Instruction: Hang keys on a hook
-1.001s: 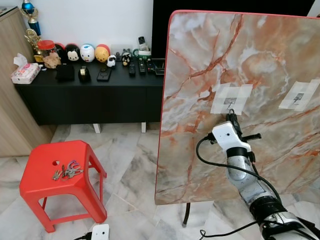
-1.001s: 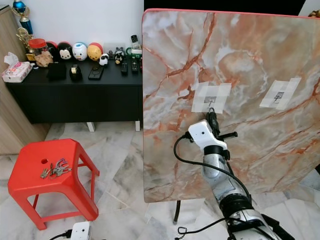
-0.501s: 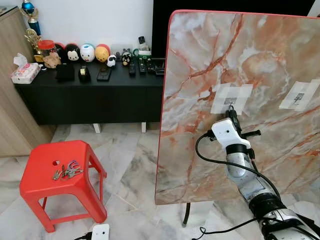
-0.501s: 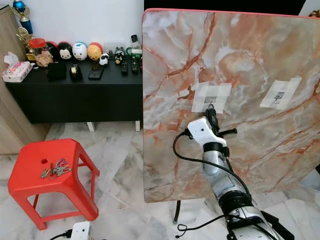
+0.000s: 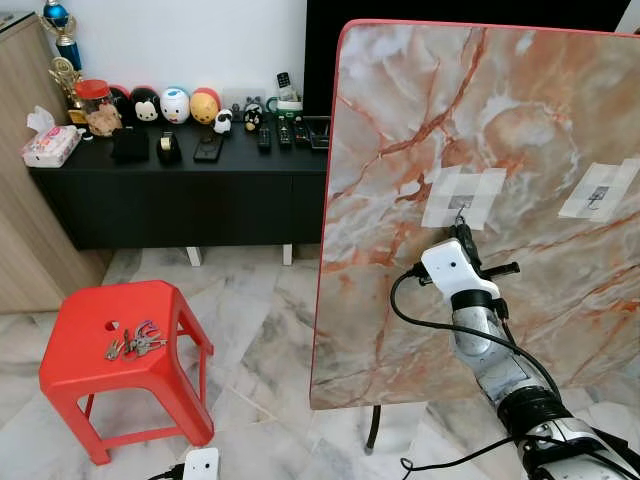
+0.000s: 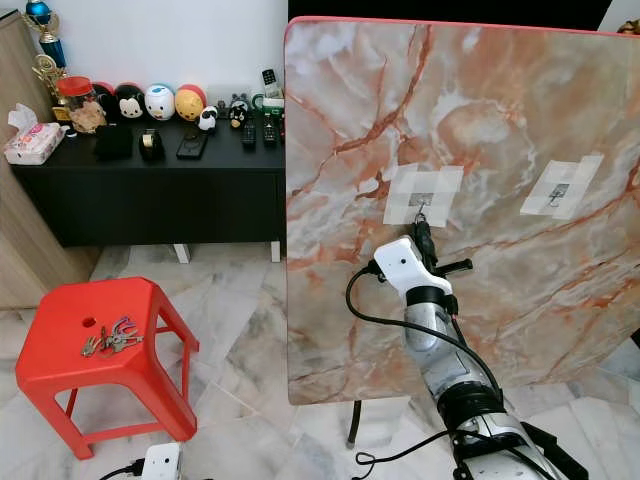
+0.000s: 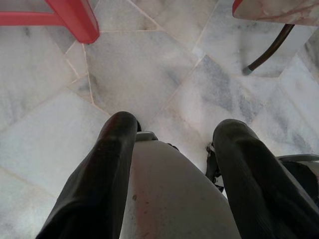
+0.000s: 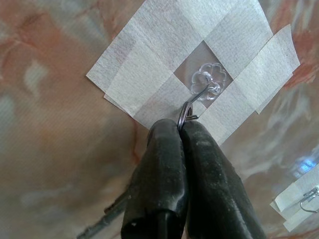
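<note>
A marble tabletop [image 5: 420, 100] stands upright, with two clear hooks taped to it. My right gripper [image 5: 462, 232] is raised just below the left hook [image 5: 460, 207]. In the right wrist view its fingers [image 8: 164, 164] are shut on a thin metal key ring [image 8: 187, 113], whose tip touches the clear hook [image 8: 209, 82]. A dark key shape [image 8: 104, 219] hangs under the gripper. A second bunch of keys [image 5: 132, 342] lies on a red stool [image 5: 90, 370]. My left gripper [image 7: 174, 124] hangs open over the marble floor.
A second taped hook [image 5: 597, 195] sits further right on the tabletop. A black sideboard [image 5: 180, 200] with toys and remotes lines the back wall. A table leg [image 5: 372, 428] stands on the floor below the tabletop. The white housing of my left gripper is by the stool.
My right gripper has barely moved below the left hook, keeping hold of the key ring. Nothing else moved.
</note>
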